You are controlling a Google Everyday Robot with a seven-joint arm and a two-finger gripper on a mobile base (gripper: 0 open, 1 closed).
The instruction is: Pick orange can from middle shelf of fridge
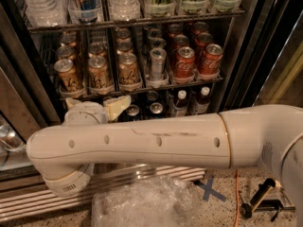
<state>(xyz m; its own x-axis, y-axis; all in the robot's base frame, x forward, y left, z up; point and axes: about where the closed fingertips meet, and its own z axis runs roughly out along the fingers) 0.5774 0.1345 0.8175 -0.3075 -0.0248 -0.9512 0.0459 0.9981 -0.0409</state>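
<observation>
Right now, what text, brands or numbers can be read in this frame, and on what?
"Coca-Cola": red cans, middle shelf.
Script on orange cans: too blurred to read.
Print on blue can: unreadable.
End effector, just below that shelf: no lettering visible.
</observation>
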